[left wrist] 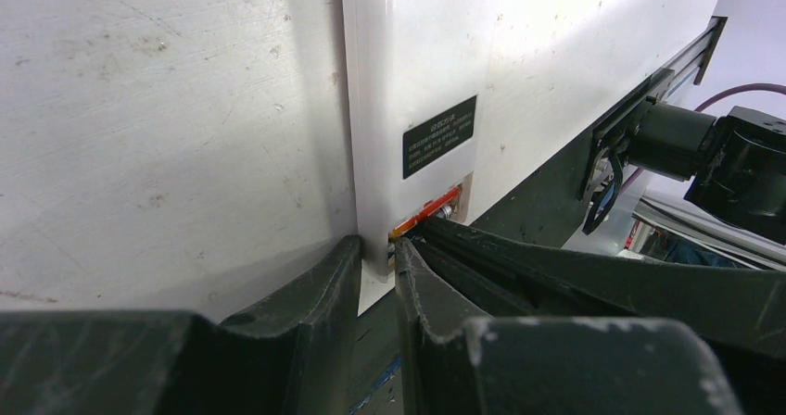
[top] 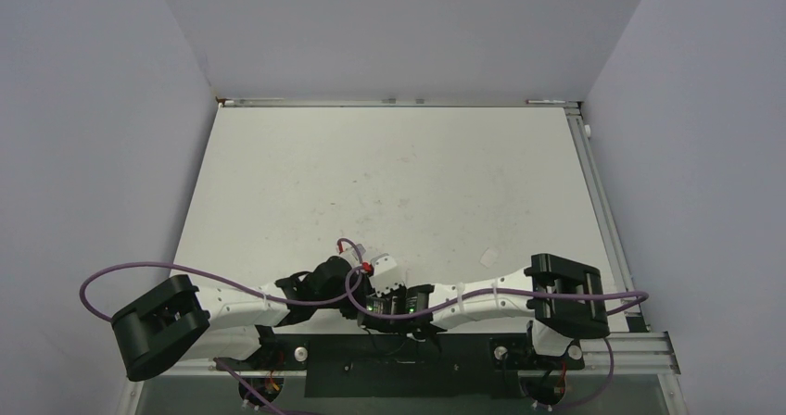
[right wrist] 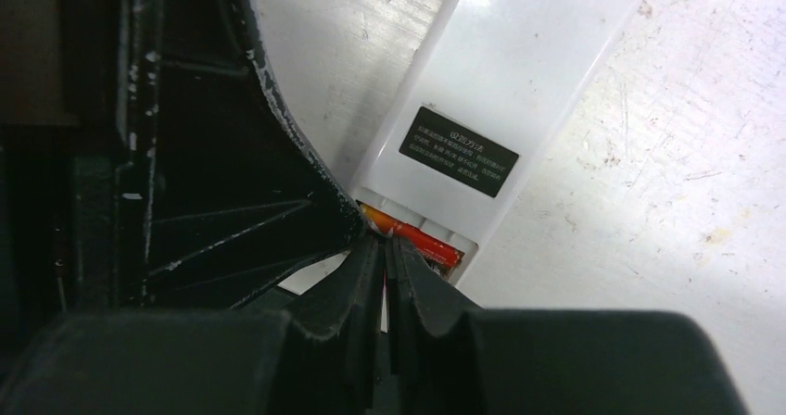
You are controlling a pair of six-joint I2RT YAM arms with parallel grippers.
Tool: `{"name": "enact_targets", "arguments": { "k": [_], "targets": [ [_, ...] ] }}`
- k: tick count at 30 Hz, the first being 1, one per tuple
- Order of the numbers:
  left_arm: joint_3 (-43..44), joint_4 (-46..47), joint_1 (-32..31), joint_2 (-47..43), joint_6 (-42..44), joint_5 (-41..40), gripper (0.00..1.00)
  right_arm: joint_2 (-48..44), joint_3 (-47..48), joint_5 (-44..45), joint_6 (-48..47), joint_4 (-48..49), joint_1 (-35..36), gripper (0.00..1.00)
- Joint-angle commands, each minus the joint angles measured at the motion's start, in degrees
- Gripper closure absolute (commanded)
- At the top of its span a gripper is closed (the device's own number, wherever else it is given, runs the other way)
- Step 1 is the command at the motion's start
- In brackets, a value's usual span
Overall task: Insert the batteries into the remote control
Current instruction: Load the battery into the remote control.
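Note:
The white remote control (right wrist: 519, 72) lies back up, with a black label and an open battery bay at its near end. An orange-red battery (right wrist: 422, 241) lies in the bay; it also shows in the left wrist view (left wrist: 428, 211). My left gripper (left wrist: 378, 248) is shut on the remote's (left wrist: 417, 54) near corner edge. My right gripper (right wrist: 384, 241) is shut, its tips touching the battery's left end. In the top view the remote (top: 386, 269) sits between both wrists near the table's front edge. No other battery shows.
A small flat white piece (top: 489, 256) lies on the table to the right of the remote. The table's (top: 389, 165) front edge and the black base rail (top: 399, 364) are just in front of the grippers. Purple cables loop over both arms.

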Motion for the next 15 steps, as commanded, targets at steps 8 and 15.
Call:
{"name": "enact_targets", "arguments": {
  "k": [8, 15],
  "targets": [
    [0.9, -0.2, -0.4, -1.2, 1.1, 0.4, 0.82, 2.2, 1.8, 1.2, 2.1, -5.5, 0.7, 0.91],
    [1.5, -1.7, -0.4, -2.0, 1.2, 0.1, 0.82, -2.7, 6.1, 6.6, 1.2, -10.2, 0.4, 0.86]
  ]
}}
